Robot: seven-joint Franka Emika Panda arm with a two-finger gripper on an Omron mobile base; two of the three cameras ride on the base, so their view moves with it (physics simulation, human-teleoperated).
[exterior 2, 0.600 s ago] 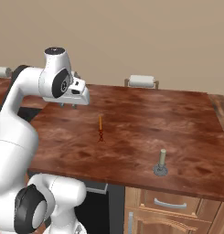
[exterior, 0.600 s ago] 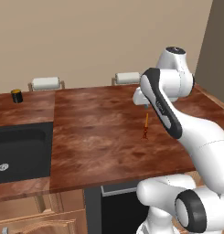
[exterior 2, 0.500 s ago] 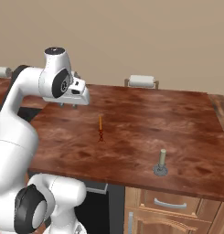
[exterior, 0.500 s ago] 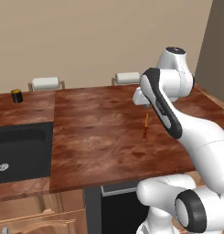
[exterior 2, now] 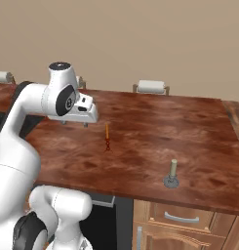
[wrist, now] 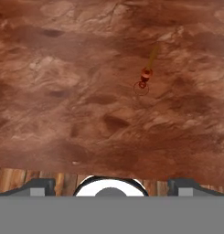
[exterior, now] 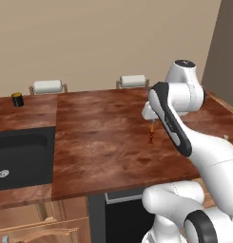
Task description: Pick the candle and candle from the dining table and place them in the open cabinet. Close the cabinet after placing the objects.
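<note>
The white arm's hand [exterior 2: 74, 123] is seen hovering above the glossy reddish-brown surface [exterior 2: 189, 122] with its fingers spread wide and nothing held. The thin orange candle [exterior 2: 107, 137] on its dark red holder is pictured standing upright just beside the hand, while the short beige candle [exterior 2: 172, 174] on a grey round base is set well apart, near the front edge. A small black jar [exterior: 17, 99] with a yellow top is shown at the far left, behind a dark sink [exterior: 20, 159].
</note>
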